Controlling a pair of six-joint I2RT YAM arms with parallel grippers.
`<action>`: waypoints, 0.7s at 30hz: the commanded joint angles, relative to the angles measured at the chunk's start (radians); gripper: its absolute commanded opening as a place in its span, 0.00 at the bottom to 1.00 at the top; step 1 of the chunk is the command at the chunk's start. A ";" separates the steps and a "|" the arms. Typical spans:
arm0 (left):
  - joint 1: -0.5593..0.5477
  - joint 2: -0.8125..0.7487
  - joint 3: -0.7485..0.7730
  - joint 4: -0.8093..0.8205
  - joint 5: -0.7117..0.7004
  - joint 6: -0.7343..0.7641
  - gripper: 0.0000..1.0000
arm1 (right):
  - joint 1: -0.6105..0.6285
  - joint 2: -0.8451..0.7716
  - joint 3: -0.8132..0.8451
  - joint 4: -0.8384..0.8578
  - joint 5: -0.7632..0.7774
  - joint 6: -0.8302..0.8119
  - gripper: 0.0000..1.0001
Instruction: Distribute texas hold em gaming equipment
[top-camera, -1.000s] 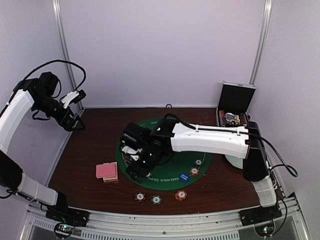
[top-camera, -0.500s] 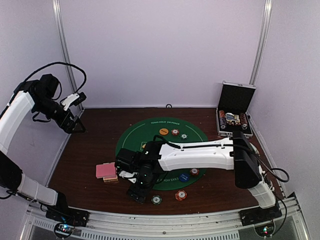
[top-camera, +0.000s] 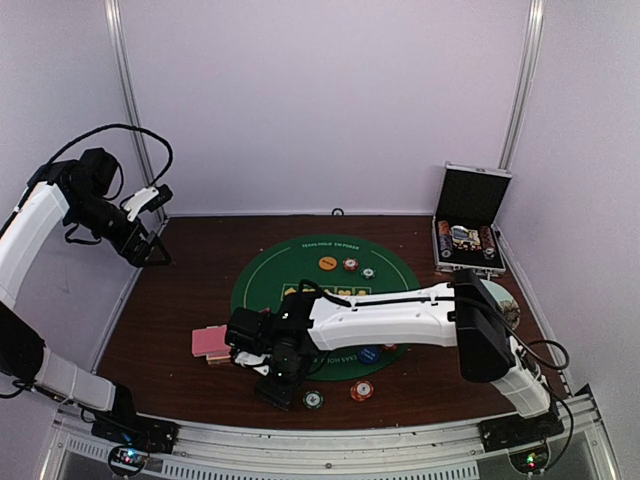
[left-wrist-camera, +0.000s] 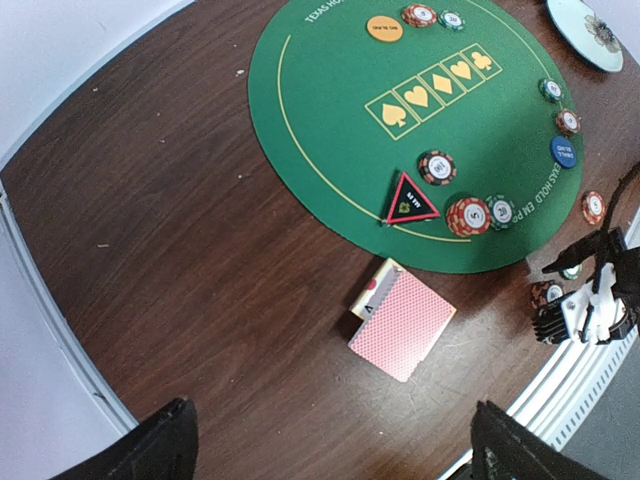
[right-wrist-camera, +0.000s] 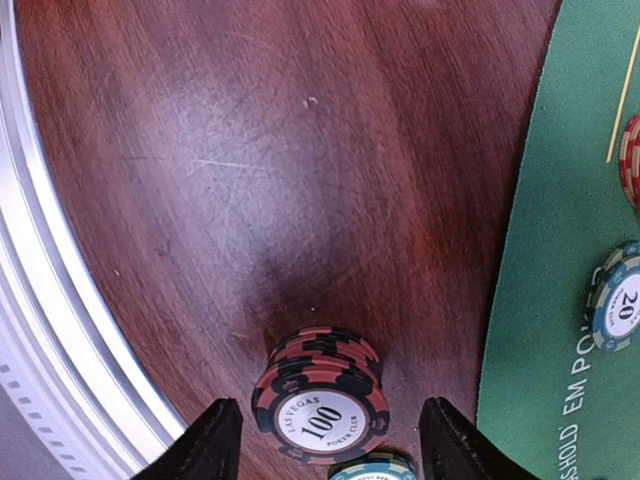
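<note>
The stack of red-and-black chips (right-wrist-camera: 320, 400) sat on the bare brown table (right-wrist-camera: 200, 150), between the metal edge rail (right-wrist-camera: 60, 330) and the green mat (right-wrist-camera: 540, 300). A green chip (right-wrist-camera: 372, 466) lay just beside it. The top face read 100. The right gripper (right-wrist-camera: 325, 440) stood part open astride the stack, fingers clear on either side, gripping nothing. The left gripper (left-wrist-camera: 335, 445) hung wide open and empty, well above the pink-backed cards (left-wrist-camera: 402, 322).
</note>
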 joint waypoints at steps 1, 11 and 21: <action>0.007 -0.009 0.019 0.003 0.008 0.012 0.98 | 0.006 0.008 0.025 -0.008 0.004 -0.010 0.63; 0.007 -0.019 0.005 0.006 0.000 0.013 0.98 | 0.015 0.015 0.031 -0.028 0.007 -0.016 0.54; 0.007 -0.028 -0.013 0.013 -0.007 0.018 0.98 | 0.030 0.014 0.043 -0.043 0.034 -0.013 0.45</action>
